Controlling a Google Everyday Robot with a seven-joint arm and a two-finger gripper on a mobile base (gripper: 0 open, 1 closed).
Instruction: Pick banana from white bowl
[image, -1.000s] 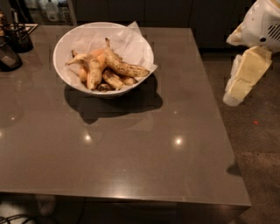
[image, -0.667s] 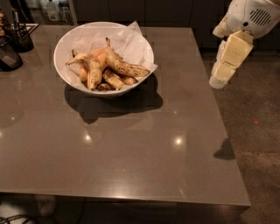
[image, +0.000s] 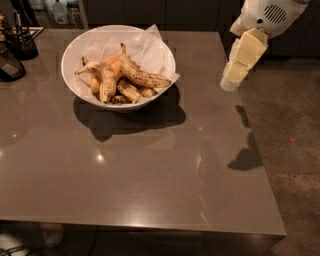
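Note:
The white bowl (image: 80, 50) stands at the far left of the grey table, lined with crumpled white paper. Several bananas lie in it. The banana (image: 142, 76) is the longest one, curved and brown-speckled, lying across the top of the pile with its stem pointing up and back. My gripper (image: 231, 80) hangs in the air over the table's right edge, well to the right of the bowl and above table height, pointing down and left. It holds nothing.
Dark containers (image: 15, 50) stand at the table's far left corner. The table's right edge (image: 252, 130) borders a speckled floor. Bare tabletop (image: 140, 170) lies between the bowl and the front edge.
My arm has moved left and up, from beyond the table's right side to over its right edge, closer to the bowl. The bowl and bananas have not moved.

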